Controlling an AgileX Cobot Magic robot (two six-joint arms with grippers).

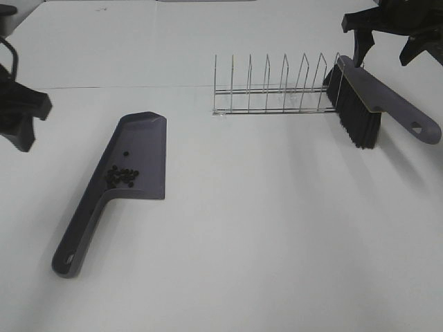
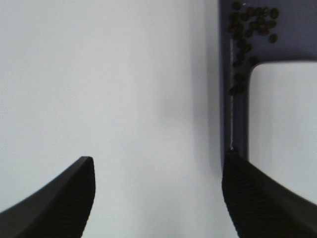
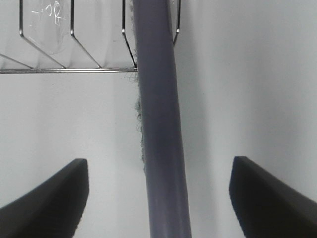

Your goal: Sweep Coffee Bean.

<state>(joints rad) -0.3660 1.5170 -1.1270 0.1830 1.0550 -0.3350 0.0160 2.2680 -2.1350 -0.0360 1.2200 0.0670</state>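
Several tiny dark coffee beans (image 1: pixel 122 176) lying in grey plastic dustpan (image 1: pixel 148 135); left gripper (image 2: pixel 157 198) and right gripper (image 3: pixel 158 198) both hanging spread, holding nothing.

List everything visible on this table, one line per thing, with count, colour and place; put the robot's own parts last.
small oval coffee beans: about twenty-five, dark brown-black, clustered on the dustpan's blade near the handle end, one lying apart further up the blade.
grey plastic dustpan: one, grey-purple, flat on the left of the table, handle toward the near edge.
hand brush with black bristles: one, grey-purple back and handle, propped at the right end of the rack, bristles down.
thin wire rack: one, silver, at the back centre of the table.
white table: one, white, under everything.
left gripper: one, black, open, over bare table beside the dustpan's handle.
right gripper: one, black, open, astride the brush's back without touching.
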